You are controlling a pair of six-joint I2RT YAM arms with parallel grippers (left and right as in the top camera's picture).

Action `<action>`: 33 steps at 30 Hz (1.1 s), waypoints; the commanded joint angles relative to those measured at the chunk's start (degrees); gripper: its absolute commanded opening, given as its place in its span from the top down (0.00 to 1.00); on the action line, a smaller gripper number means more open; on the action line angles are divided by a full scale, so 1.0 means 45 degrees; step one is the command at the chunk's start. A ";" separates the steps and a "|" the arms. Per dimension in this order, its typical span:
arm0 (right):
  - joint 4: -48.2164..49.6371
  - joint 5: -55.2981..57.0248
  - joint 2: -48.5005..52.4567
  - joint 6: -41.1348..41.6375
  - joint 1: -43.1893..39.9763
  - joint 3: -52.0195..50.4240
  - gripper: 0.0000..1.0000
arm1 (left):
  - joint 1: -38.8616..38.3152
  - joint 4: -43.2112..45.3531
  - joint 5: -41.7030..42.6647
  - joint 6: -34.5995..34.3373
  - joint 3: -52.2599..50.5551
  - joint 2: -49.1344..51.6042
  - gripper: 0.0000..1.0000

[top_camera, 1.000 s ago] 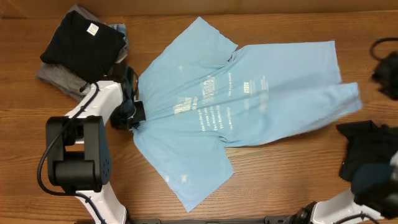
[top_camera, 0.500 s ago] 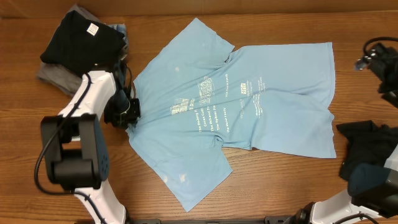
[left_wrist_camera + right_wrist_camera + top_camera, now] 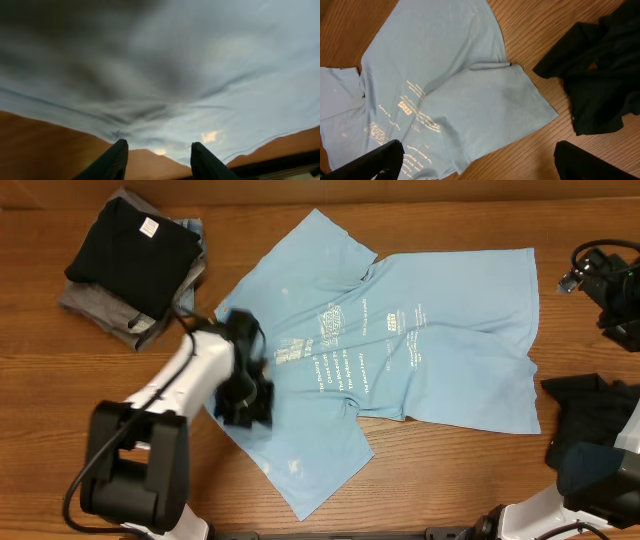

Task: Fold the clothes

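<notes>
Roughly, the job looks under way but far from finished. A folded stack (image 3: 135,255), black on grey, sits at the far left corner of the table (image 3: 60,400), which I judge to be completed work. The light blue T-shirt (image 3: 420,350) lies spread in the middle, print side up and sleeves out. The right wrist view hints at one layer overlapping near the hem, but I cannot tell whether that is a real fold. The left gripper (image 3: 245,395) hovers over the shirt's near sleeve and shoulder. Its wrist view is blurred, yet the fingers (image 3: 116,161) stand apart with nothing between them. The right gripper (image 3: 480,162) is high at the far right, spread wide and empty. An unfolded heap of dark clothes (image 3: 590,430) waits beside it, so this shirt and that heap remain.
</notes>
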 commanded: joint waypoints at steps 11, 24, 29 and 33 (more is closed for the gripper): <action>0.0384 -0.0019 0.0010 0.0437 -0.0019 -0.0121 0.00 | 0.0539 0.1744 -0.0947 -0.3113 -0.2696 0.0039 0.96; 0.3366 -0.0588 0.0019 0.0699 -0.0019 -0.6674 0.06 | 0.6931 0.0704 -0.2021 -0.0733 -0.1511 -0.0019 0.96; 0.4498 0.0092 0.0019 0.1117 -0.0117 -1.0044 0.08 | 0.7427 0.0777 -0.1540 -0.0374 -0.1423 -0.0019 0.96; 0.5158 0.0010 0.0019 0.1758 -0.0525 -1.2046 0.23 | 0.7417 0.0772 -0.1540 -0.0374 -0.1409 -0.0019 0.96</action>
